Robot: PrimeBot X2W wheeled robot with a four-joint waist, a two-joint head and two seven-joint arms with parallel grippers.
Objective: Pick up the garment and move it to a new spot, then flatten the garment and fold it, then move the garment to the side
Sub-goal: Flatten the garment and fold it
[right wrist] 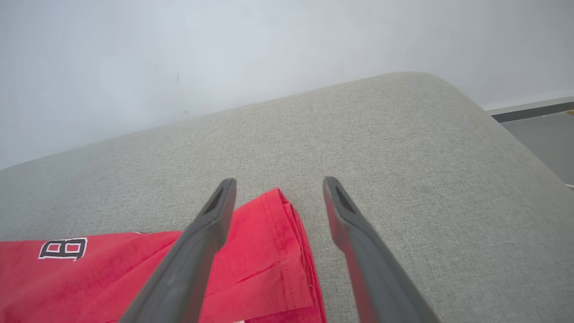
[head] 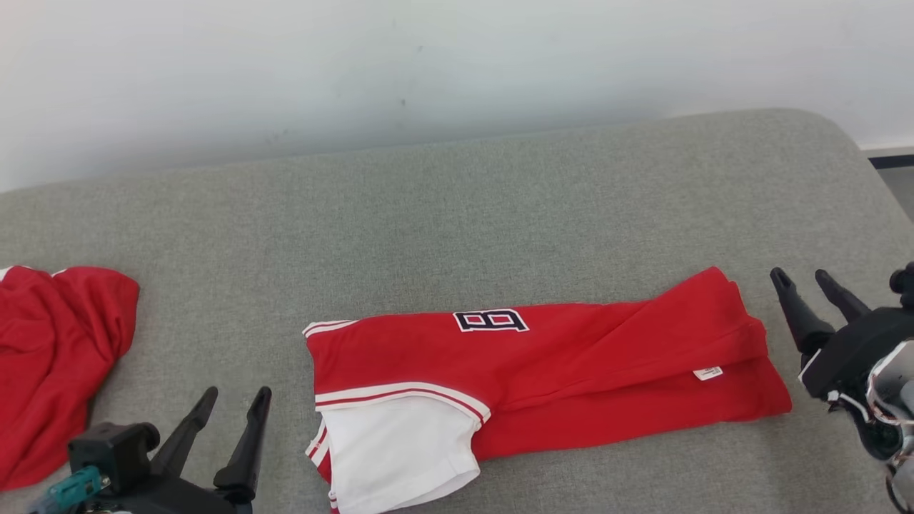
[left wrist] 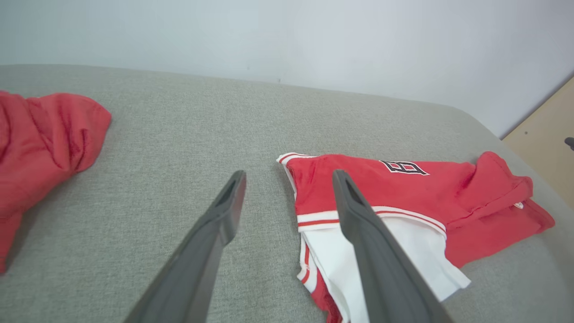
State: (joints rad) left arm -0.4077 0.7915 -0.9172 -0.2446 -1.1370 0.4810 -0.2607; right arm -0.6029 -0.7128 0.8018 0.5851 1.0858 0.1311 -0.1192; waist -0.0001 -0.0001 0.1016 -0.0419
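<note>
Soft matt red cloth with white trim on the jersey [head: 571, 371]; coarse woven grey fabric over the cushion [head: 457, 214]; smooth matt dark plastic on left gripper [head: 238, 394] and right gripper [head: 800, 275].

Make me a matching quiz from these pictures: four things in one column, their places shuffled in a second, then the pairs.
1 folded shirt
2 crumpled red cloth
3 left pincer
4 right pincer

A far left of the cushion
B open, off the shirt's right end
C middle of the cushion
D open, near the white sleeve

Pairs: 1-C, 2-A, 3-D, 4-B
</note>
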